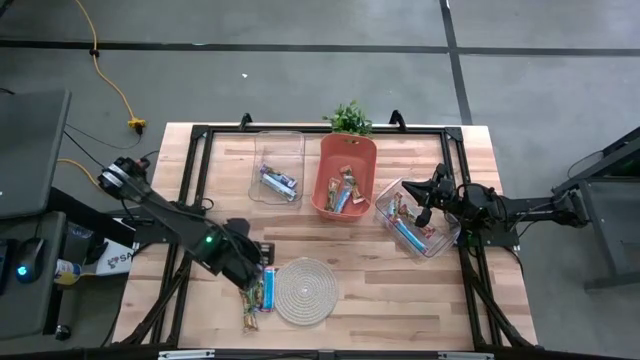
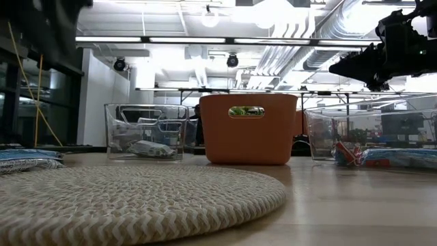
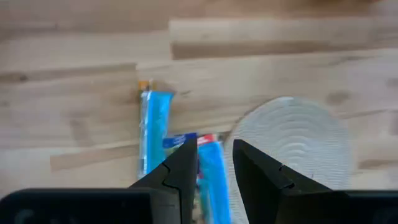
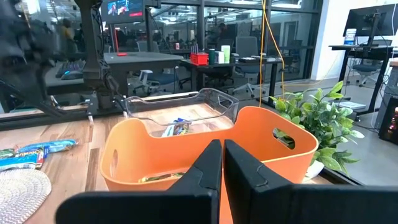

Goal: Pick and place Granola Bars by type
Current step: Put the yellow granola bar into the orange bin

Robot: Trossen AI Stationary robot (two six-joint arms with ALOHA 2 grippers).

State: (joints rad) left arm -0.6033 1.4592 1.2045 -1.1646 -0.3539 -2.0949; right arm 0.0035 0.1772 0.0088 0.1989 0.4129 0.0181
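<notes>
**Blue bar under my left fingers, running along my reach**

My left gripper (image 3: 214,168) hangs over the loose bars just beside the round woven mat (image 1: 306,290), near the table's front edge. The light blue bar (image 3: 211,180) lies directly below, its long axis running away from my wrist, with my fingers well above it. A second blue bar (image 3: 151,127) lies parallel, just to one side. My fingers stand part-way apart above the bar; whether they pinch anything I cannot tell from here. My left arm is held well up and angled toward the mat. My right gripper (image 1: 424,212) waits with fingers closed and nothing held, above the clear bin (image 1: 443,243) on the right, well apart from these bars.
</notes>
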